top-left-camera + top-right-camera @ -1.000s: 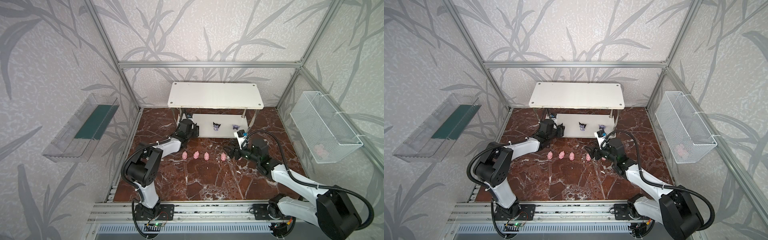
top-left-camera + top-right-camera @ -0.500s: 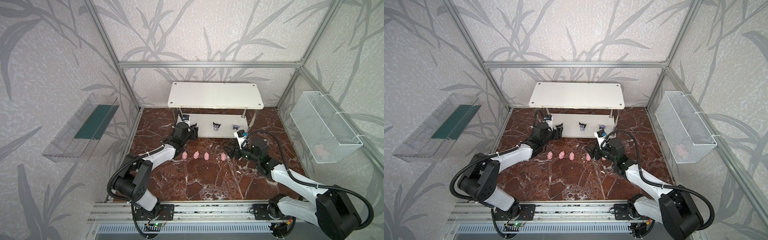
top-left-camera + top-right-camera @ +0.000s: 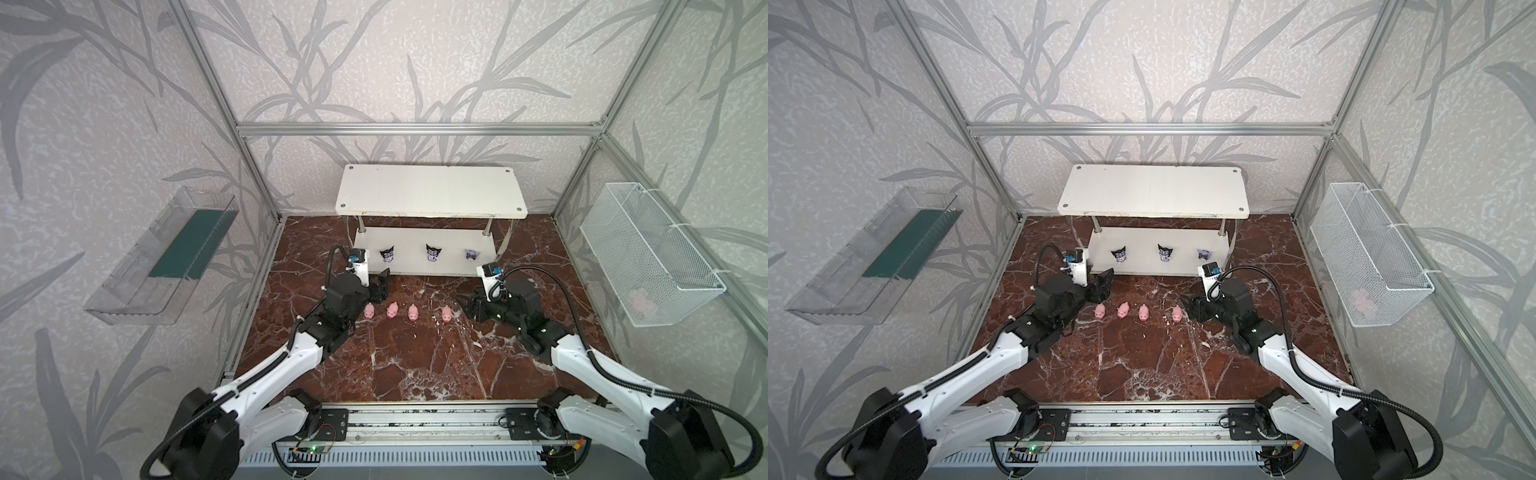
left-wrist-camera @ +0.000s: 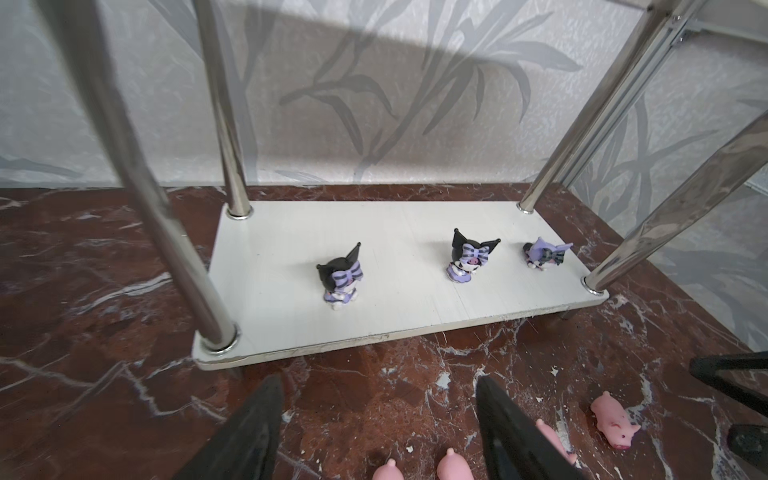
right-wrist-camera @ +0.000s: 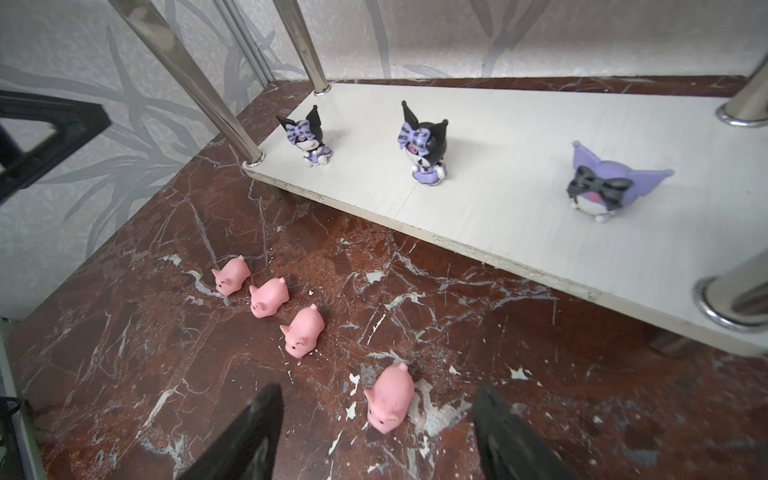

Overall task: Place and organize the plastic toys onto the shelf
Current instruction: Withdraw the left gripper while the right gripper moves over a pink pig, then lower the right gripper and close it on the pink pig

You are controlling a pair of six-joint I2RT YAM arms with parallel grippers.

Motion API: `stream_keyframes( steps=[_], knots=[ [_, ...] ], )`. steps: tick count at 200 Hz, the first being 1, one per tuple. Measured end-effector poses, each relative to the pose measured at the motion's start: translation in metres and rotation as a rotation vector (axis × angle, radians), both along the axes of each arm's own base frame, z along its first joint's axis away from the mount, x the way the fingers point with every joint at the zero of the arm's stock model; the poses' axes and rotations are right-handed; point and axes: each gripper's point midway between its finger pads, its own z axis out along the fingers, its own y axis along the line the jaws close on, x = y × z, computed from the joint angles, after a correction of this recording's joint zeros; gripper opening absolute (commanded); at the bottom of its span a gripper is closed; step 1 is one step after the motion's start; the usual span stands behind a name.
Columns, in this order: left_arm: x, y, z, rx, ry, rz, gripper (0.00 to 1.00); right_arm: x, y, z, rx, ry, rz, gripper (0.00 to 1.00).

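Rightmost pig [image 3: 446, 314] closes the 3 o'clock end of a row of four pink ones that runs 9-to-3 on the bench [image 3: 415, 374], in front of the shelf [image 3: 415, 268] and not on it. Its long axis runs 12-to-6 in both top views, snout toward 6. The right end effector [image 3: 464, 306] sits just beside it at 3 o'clock, spread wide and empty. In the right wrist view the pig lies nearly lengthwise between the two fingers [image 5: 249, 436], touching neither. A short push forward and a squeeze across its flanks looks like the next move.

The other three pigs [image 3: 392, 309] lie nearer the left arm. The left end effector [image 4: 378, 384] hangs at the 9 o'clock end of the row, pointed toward 12, likewise spread with nothing in it.

At 12 o'clock from the row, the shelf's lower board carries three horned figurines [image 3: 432, 252] spaced along it; the upper board is bare. I judge the figurines done and these four pigs all to go. Something pink shows in the wire basket [image 3: 656, 266] at 3 o'clock, too blurred to name.
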Motion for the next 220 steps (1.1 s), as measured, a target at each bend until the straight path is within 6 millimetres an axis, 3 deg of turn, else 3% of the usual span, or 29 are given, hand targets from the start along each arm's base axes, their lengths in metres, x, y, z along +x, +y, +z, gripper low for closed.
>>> stream_keyframes(
  steps=[31,62,111,160,188,220],
  knots=[
    [-0.021,0.032,0.019,-0.03,-0.062,0.1,0.73,-0.004,-0.023,0.003,-0.04,0.055,-0.12,0.7],
    [-0.029,0.049,0.012,-0.049,-0.07,0.166,0.74,-0.01,-0.038,-0.026,-0.085,0.184,-0.207,0.65],
    [-0.027,0.049,-0.019,-0.034,-0.01,0.184,0.74,-0.014,-0.044,-0.078,-0.14,0.374,-0.279,0.63],
    [-0.025,0.047,-0.018,-0.061,-0.023,0.183,0.74,-0.017,-0.047,-0.12,-0.192,0.503,-0.315,0.61],
    [-0.025,0.047,-0.018,-0.067,-0.027,0.181,0.74,-0.017,-0.047,-0.134,-0.205,0.543,-0.33,0.6],
    [-0.025,0.046,-0.021,-0.073,-0.022,0.177,0.74,-0.012,-0.049,-0.138,-0.216,0.534,-0.353,0.59]
  ],
)
